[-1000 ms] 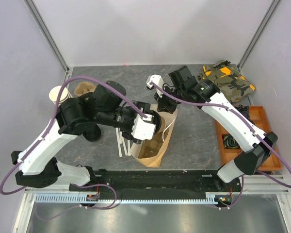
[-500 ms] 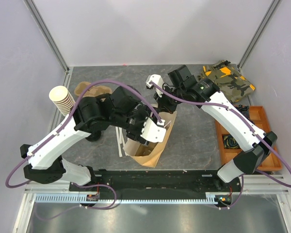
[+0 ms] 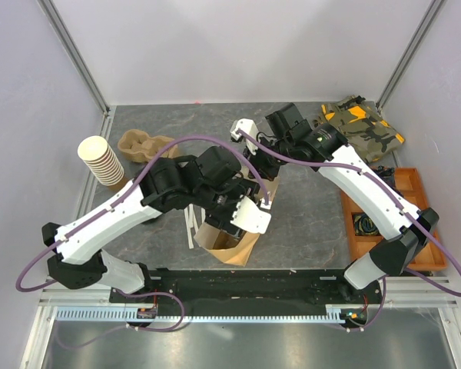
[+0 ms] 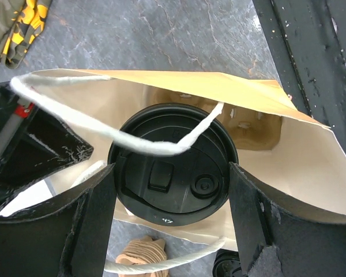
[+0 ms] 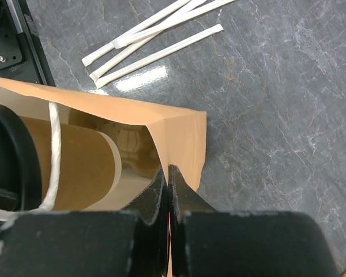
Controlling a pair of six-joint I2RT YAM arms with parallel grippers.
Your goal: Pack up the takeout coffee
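left gripper (image 4: 170, 193) grips coffee (image 4: 174, 167) in bag (image 4: 303, 173); right gripper (image 5: 168, 187) pinches rim

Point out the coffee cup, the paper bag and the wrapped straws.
coffee cup (image 4: 181, 173), left wrist view, on its black lid.
paper bag (image 5: 179, 135), right wrist view, on its folded outer wall.
wrapped straws (image 5: 161, 52), right wrist view, on the middle of the nearest straw.

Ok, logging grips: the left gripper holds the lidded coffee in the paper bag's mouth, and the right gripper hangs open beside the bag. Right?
No: the right gripper is shut on the rim of the paper bag, as the right wrist view shows. The left gripper holds the takeout coffee in its mouth.
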